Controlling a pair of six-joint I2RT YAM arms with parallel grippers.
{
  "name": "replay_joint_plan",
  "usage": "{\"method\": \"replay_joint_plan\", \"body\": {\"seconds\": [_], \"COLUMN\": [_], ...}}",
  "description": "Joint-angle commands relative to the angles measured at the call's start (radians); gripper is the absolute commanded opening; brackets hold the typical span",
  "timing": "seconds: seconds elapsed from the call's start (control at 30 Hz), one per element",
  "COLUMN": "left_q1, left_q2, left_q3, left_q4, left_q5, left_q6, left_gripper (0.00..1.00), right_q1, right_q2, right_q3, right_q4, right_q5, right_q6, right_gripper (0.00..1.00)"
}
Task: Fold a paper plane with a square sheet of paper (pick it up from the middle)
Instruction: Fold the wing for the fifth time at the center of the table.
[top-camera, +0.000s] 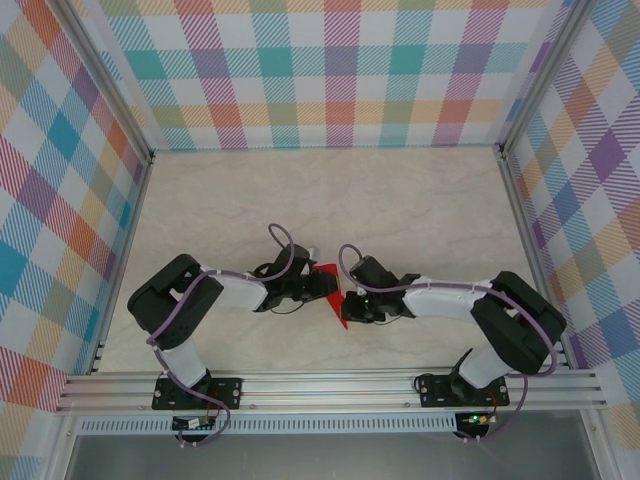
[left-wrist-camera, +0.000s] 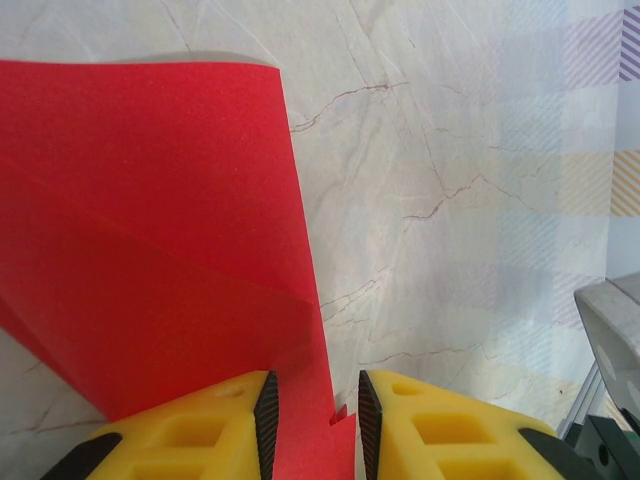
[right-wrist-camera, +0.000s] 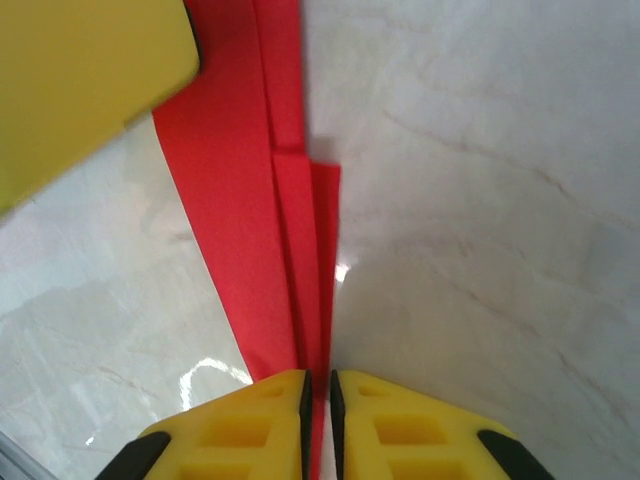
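The red sheet of paper (top-camera: 341, 308), folded into layered, narrow angular flaps, lies between the two grippers at the table's middle. My right gripper (top-camera: 353, 300) (right-wrist-camera: 318, 395) is slightly open around the paper's thin creased edge (right-wrist-camera: 250, 200), and the layers run straight out from its pads. My left gripper (top-camera: 322, 285) (left-wrist-camera: 317, 420) faces it from the left. Its jaws stand apart, with a narrow end of the paper (left-wrist-camera: 150, 200) lying flat in the gap. One yellow finger of the left gripper (right-wrist-camera: 80, 80) shows in the right wrist view, above the paper.
The marble tabletop (top-camera: 330, 200) stretches out behind the arms. Checked walls (top-camera: 330, 70) close the back and both sides. An aluminium rail (top-camera: 330, 385) runs along the near edge, with both arm bases on it.
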Motion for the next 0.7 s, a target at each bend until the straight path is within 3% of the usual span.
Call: {"method": "replay_joint_plan", "body": {"seconds": [0.0, 0.17, 0.3, 0.5, 0.67], "left_q1": [-0.014, -0.013, -0.013, -0.013, -0.014], "left_q2": [0.081, 0.083, 0.083, 0.090, 0.091], "left_q3": [0.001, 0.003, 0.004, 0.006, 0.009], "left_q4": [-0.032, -0.036, -0.035, -0.034, -0.035], "left_q5": [0.000, 0.003, 0.003, 0.009, 0.011], "left_q6": [0.018, 0.018, 0.019, 0.020, 0.022], "left_gripper": [0.30, 0.30, 0.30, 0.30, 0.30], "right_q1": [0.012, 0.008, -0.015, -0.052, -0.060], "right_q2": [-0.080, -0.181, -0.220, -0.135, -0.022], "right_q3": [-0.010, -0.032, -0.087, -0.106, -0.077], "right_q4": [-0.119, -0.077, 0.075, 0.280, 0.326], "right_q5": [0.019, 0.027, -0.060, -0.232, -0.284], "right_q6": [-0.019, 0.005, 0.039, 0.087, 0.092], "right_gripper": [0.17, 0.16, 0.16, 0.14, 0.14]}}
